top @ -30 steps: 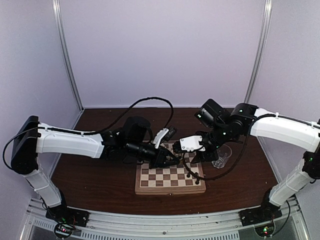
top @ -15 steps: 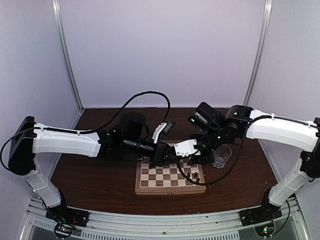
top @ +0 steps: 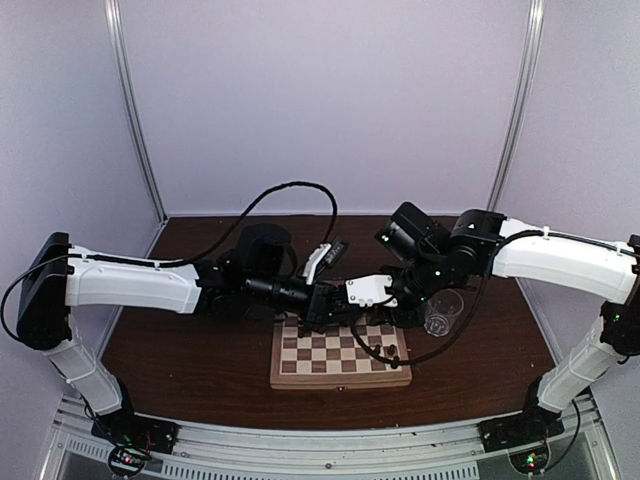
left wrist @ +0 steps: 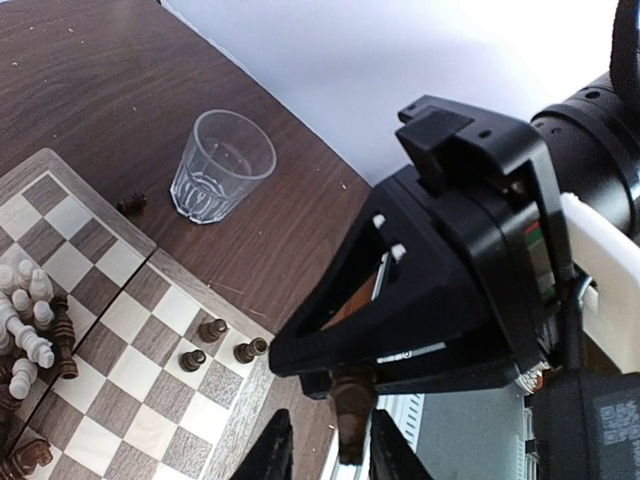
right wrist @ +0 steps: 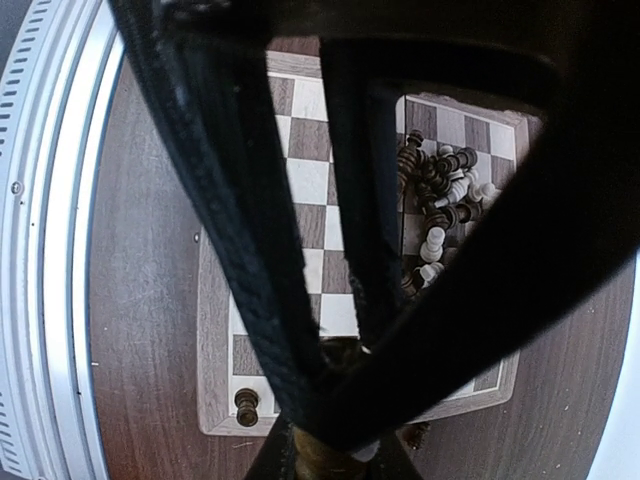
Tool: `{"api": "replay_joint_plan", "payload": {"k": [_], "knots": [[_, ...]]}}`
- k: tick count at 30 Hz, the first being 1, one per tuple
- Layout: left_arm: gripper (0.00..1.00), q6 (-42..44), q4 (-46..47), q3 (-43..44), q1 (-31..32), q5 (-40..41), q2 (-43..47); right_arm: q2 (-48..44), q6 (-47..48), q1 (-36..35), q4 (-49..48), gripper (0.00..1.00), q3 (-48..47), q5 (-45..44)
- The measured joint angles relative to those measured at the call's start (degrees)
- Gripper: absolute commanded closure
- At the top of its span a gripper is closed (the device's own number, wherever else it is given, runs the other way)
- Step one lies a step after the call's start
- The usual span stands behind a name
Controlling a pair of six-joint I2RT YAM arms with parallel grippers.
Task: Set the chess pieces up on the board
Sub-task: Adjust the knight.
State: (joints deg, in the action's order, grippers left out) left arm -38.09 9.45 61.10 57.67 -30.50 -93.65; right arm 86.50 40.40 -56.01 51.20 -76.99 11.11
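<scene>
Above the board's (top: pixel 340 378) far edge my two grippers meet tip to tip. In the left wrist view a dark brown chess piece (left wrist: pixel 350 402) hangs from the black right gripper (left wrist: pixel 345 368), which is shut on its top. My left gripper (left wrist: pixel 330 440) is open, with a small gap between each finger and the piece. The right wrist view shows the right gripper (right wrist: pixel 325 455) closed on a brownish piece, mostly hidden behind the left gripper. A heap of dark and cream pieces (left wrist: pixel 30 330) lies on the board (left wrist: pixel 130 300). Three dark pawns (left wrist: pixel 211 329) stand near its corner.
A clear glass (left wrist: pixel 220 165) stands on the brown table beside the board, also seen at the right in the top view as the glass (top: pixel 442 312). One dark piece (left wrist: pixel 131 202) lies loose on the table near it. White walls surround the table.
Both grippers came together over the board's far edge. The right gripper closed on the dark piece and the left gripper's fingers parted from it.
</scene>
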Motion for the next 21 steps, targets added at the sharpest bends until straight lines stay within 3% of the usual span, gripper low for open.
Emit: {"api": "replay_joint_plan", "payload": {"k": [11, 17, 21], "knots": [[0.92, -1.4, 2.2, -0.1, -0.1, -0.5, 0.0, 0.0, -2.9, 1.1, -1.2, 0.95, 0.0, 2.4], [0.95, -1.6, 2.5, -0.1, -0.2, -0.6, 0.0, -0.1, -3.6, 1.7, -1.3, 0.64, 0.0, 2.6], [0.95, 0.6, -1.7, 1.8, -0.2, -0.1, 0.0, -3.6, -2.7, 7.0, -0.1, 0.56, 1.2, 4.5]]}}
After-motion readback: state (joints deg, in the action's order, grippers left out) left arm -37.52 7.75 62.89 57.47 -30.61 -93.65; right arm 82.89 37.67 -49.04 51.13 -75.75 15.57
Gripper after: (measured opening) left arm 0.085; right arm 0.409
